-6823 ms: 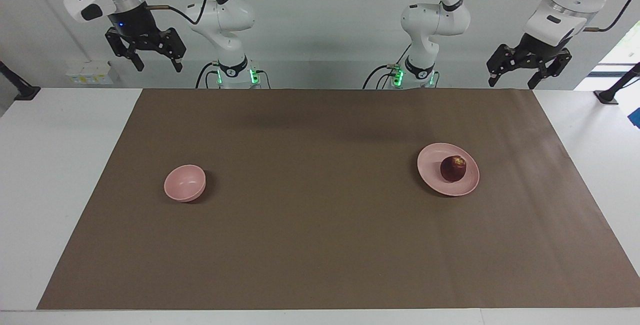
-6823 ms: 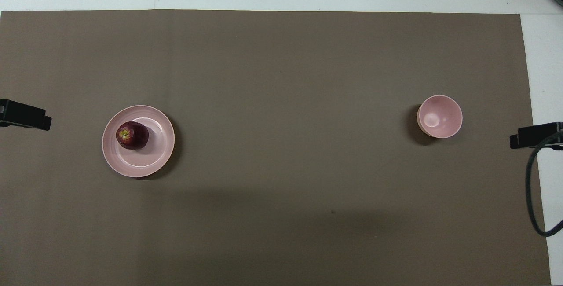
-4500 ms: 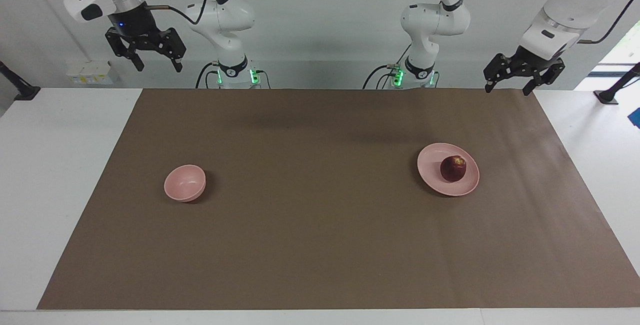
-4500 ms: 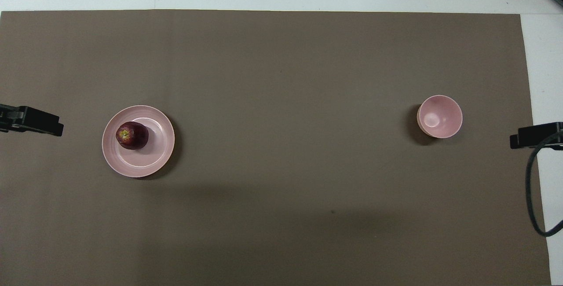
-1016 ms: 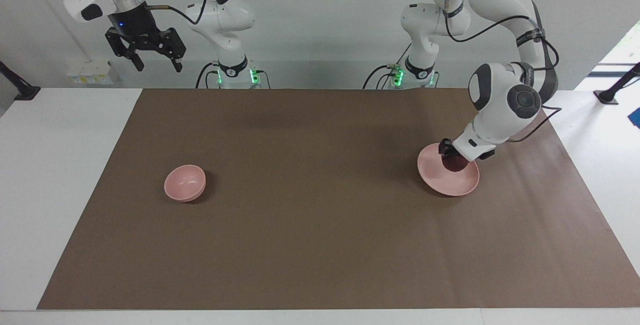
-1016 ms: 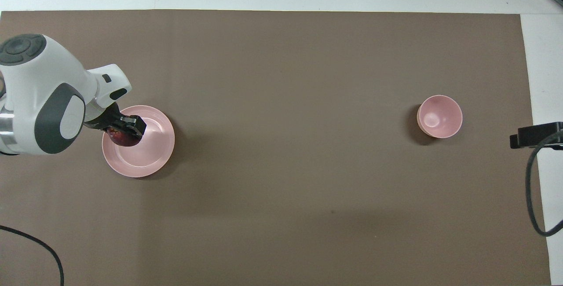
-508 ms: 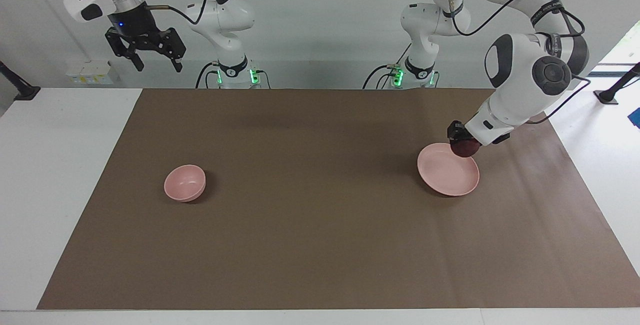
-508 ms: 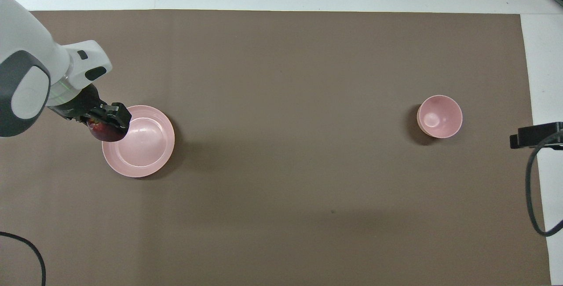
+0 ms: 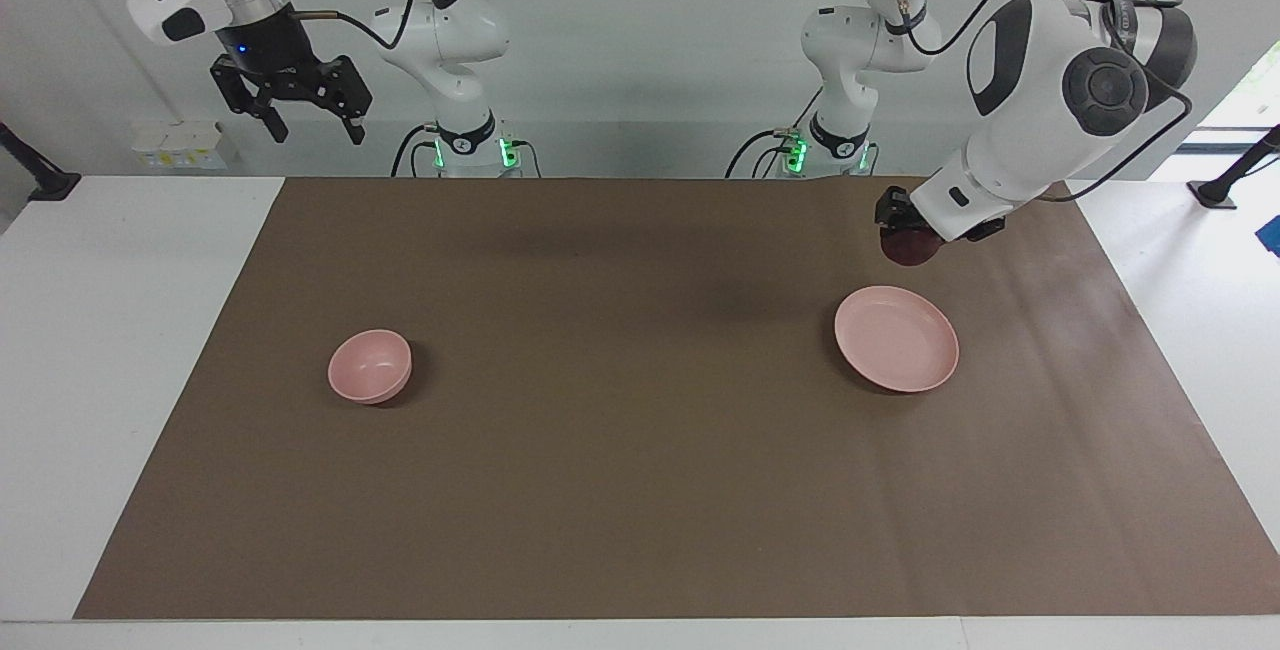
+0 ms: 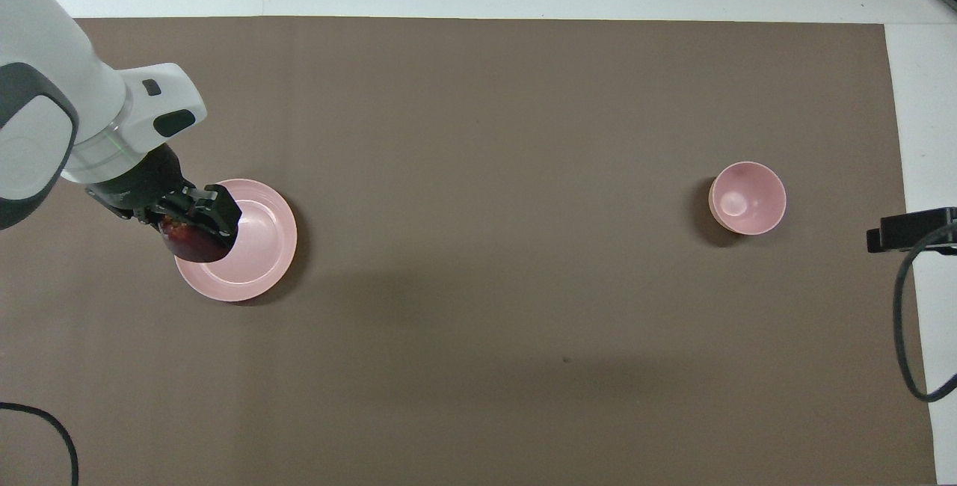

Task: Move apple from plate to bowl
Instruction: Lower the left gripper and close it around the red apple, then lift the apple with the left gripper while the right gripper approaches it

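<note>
A robotics lab: two white arms (image 9: 1060,80) bolted at a paper-covered white table (image 9: 120,350).

A white table (image 9: 120,350) under a brown mat (image 9: 640,450) stands before a plain pale wall (image 9: 640,40).

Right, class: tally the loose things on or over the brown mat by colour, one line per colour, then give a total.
Pale pink: 2, the plate and the bowl.
Dark red: 1, the apple, held up over the plate in the left pincer.
Total: 3
</note>
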Controlling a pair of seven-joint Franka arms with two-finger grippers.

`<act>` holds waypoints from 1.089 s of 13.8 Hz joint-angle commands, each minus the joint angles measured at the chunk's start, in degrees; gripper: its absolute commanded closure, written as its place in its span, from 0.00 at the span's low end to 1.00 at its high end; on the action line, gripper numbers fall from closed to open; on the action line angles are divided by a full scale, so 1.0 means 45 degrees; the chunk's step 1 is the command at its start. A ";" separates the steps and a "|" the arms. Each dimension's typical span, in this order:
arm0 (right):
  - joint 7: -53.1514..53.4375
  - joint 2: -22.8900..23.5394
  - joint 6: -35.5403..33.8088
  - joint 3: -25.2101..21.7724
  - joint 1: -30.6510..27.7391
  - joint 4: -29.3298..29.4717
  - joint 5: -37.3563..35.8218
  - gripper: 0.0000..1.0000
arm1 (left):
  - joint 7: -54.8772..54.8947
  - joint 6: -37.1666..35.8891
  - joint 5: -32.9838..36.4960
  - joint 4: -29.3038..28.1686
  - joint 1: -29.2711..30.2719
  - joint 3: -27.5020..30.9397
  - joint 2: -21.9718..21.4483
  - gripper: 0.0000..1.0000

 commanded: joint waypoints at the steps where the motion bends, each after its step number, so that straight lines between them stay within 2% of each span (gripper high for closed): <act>1: 0.0076 -0.0035 -0.0115 -0.0032 -0.0021 0.0067 0.0134 0.00 | -0.2316 -0.0244 -0.1240 0.0197 -0.0119 0.0017 0.0009 1.00; 3: 0.0076 -0.0035 -0.0115 -0.0013 -0.0021 0.0067 0.0134 0.00 | -0.3938 -0.0303 -0.2432 0.0197 -0.0119 0.0017 0.0029 1.00; 9: 0.0076 -0.0035 -0.0115 -0.0013 -0.0021 0.0067 0.0134 0.00 | -0.7888 -0.0206 -0.7293 0.0022 0.0154 0.0056 0.0009 1.00; 12: 0.0076 -0.0035 -0.0115 -0.0032 -0.0021 0.0067 0.0134 0.00 | -0.8590 0.0339 -0.8526 -0.0096 0.0135 0.0037 0.0009 1.00; 15: -0.0621 -0.0463 -0.0448 0.0006 -0.0002 -0.0165 0.0173 0.00 | -1.2000 0.1083 -1.0944 -0.0115 0.0174 0.0056 0.0029 1.00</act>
